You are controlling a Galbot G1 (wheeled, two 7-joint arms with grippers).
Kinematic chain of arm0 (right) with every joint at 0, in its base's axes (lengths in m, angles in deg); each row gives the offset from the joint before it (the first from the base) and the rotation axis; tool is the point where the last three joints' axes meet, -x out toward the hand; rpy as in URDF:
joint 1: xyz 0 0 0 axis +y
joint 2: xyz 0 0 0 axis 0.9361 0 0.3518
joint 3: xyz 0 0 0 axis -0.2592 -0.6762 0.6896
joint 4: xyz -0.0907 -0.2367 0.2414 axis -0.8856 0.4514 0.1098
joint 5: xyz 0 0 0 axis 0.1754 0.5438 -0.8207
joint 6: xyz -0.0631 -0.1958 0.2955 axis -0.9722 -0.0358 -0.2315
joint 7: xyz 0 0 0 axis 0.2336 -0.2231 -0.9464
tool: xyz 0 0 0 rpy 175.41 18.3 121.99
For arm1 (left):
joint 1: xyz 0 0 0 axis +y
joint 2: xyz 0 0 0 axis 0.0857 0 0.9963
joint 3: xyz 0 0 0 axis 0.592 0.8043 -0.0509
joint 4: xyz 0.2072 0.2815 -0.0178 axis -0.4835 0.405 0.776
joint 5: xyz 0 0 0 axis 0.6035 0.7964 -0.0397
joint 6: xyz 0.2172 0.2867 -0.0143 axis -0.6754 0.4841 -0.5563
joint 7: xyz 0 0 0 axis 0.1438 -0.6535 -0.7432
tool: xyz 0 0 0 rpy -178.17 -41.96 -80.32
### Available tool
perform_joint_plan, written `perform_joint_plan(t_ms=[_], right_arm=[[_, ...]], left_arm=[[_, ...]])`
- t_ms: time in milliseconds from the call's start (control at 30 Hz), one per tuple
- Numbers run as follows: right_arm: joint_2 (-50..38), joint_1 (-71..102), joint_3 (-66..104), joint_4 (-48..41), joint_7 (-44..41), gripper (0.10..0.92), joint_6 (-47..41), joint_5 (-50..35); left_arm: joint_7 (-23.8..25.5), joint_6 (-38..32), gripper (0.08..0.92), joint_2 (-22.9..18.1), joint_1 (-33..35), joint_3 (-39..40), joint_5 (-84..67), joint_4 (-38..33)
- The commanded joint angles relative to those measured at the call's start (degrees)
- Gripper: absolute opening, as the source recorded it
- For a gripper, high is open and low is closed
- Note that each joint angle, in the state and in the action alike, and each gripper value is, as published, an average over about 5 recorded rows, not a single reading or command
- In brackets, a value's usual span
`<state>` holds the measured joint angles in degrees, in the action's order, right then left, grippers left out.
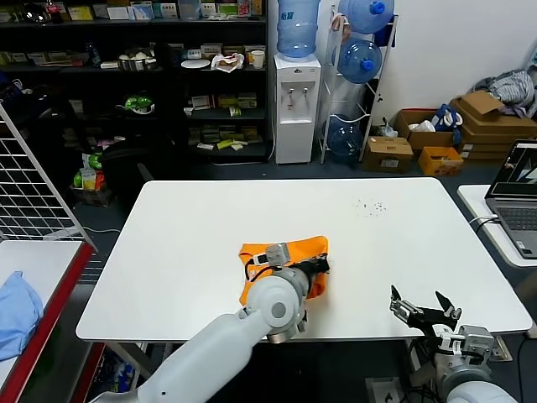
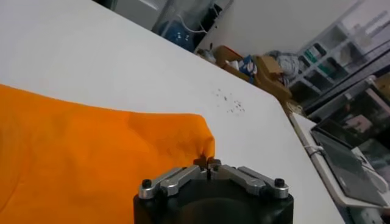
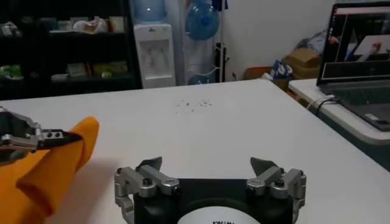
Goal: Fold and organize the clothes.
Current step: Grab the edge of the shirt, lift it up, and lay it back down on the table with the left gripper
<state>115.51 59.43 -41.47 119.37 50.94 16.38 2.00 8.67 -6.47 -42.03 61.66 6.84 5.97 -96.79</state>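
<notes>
At the near right edge of the white table, the right gripper is held idle with its fingers spread wide apart and nothing between them; in the right wrist view the two fingertips are seen well apart above bare tabletop. Just left of it, over the near middle of the table, the left gripper is reached across the orange T-shirt, which is folded into a small, roughly rectangular shape there. In the left wrist view the left gripper's fingers are seen pressed together, clamped on a raised corner of the shirt's fabric, and the rest of the cloth is spread flat on the table beside it. From the right wrist view the same pinched fold is seen lifted off the surface. Farther across the table, a scatter of small dark specks is seen toward the far right. Off the table's right side a laptop is set open on a second surface. On the left, a light blue cloth is laid on a red-edged side table.
</notes>
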Motion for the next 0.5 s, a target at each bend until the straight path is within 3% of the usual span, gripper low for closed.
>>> perform_joint_plan(t_ms=[33, 367, 500], right_arm=[[-0.7, 3.0, 2.6, 4.9, 0.1, 0.921, 0.0, -0.4], [-0.7, 3.2, 3.3, 6.3, -1.3, 0.921, 2.1, -0.2], [-1.4, 2.7, 3.4, 5.4, -5.6, 0.921, 6.6, 2.0]], left_arm=[[-0.7, -0.2, 0.095, -8.8, -2.9, 4.8, 3.1, 6.5], [2.2, -0.9, 0.095, -10.0, -3.5, 3.5, 6.7, 9.8], [3.1, -1.2, 0.118, -8.0, -2.6, 2.2, 7.1, 6.6]])
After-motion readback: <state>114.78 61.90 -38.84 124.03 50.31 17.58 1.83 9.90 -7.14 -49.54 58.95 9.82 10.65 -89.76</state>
